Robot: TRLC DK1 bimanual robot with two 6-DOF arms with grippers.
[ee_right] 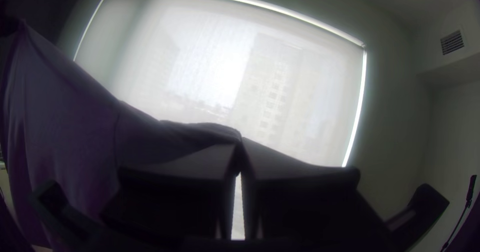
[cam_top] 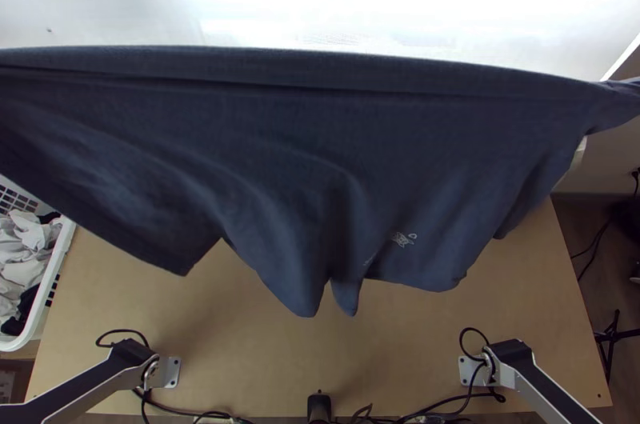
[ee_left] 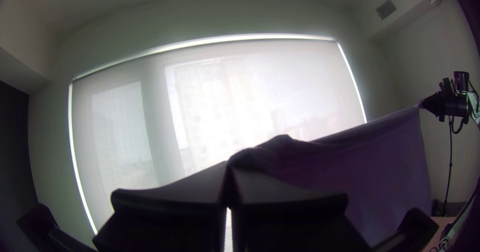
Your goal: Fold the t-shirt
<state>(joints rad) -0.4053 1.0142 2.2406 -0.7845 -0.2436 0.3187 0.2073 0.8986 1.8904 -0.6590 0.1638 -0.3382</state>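
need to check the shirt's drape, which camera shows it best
The top view: it shows the dark t-shirt widest, with its folds and hanging lower edges. The left wrist view shows a stretch pinched in the left tool; the right wrist view, another stretch pinched in the right tool.

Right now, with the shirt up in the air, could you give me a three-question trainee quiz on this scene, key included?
1. Multiple choice: where is the t-shirt, relative to the table?
A) Folded flat on it
B) Held up between the left gripper and the right gripper
C) Hanging from one gripper alone

2. True or false: in the top view, a white basket with cloths in it stands at the table's left side.

3. Fill in: in the top view, the shirt's small pale print is nearer its ____ (upper or lower) edge.

Key: 1 B; 2 true; 3 lower.
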